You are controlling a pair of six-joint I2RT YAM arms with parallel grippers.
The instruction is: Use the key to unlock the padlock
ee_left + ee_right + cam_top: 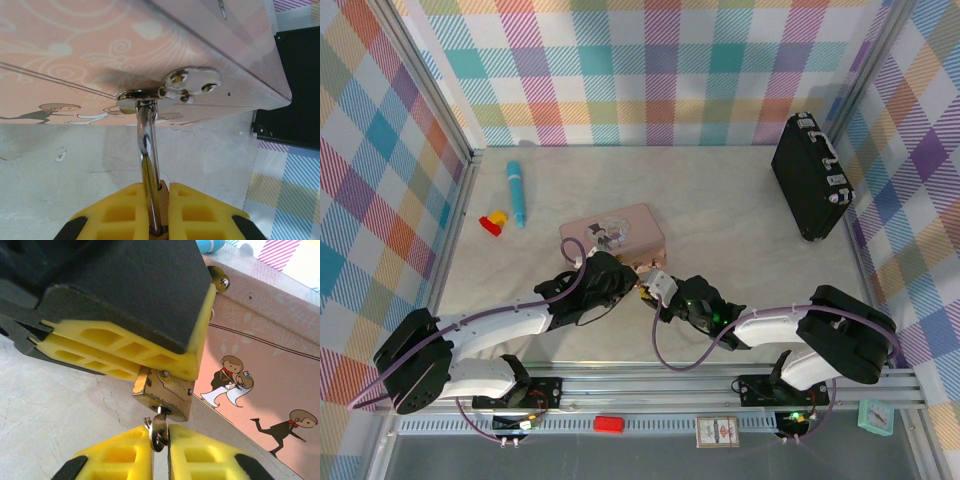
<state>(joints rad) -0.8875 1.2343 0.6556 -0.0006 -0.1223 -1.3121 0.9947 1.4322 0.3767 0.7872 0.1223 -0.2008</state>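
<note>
The right jaws are pinched almost together on the key (158, 432), whose shank runs up into the bottom of the brass padlock (162, 392). The left jaws are closed tight on the padlock. Their yellow fingers (200, 212) clamp its brass body, whose silver shackle (146, 135) hangs through the hasp (192, 84) on the front of the pink tin box (620, 232). The 2 arms meet at the near edge of that box, in the middle of the desk (720, 200), a pale, marble-veined surface. Pastel plaid walls (620, 70) close it in on 3 sides. Most of the key is hidden between the fingers, and from above the padlock is too small to make out between the wrists. A black case (810, 178) stands at the far right. A blue tube (516, 192) and red and yellow blocks (494, 221) lie at the far left, well apart from the box.
</note>
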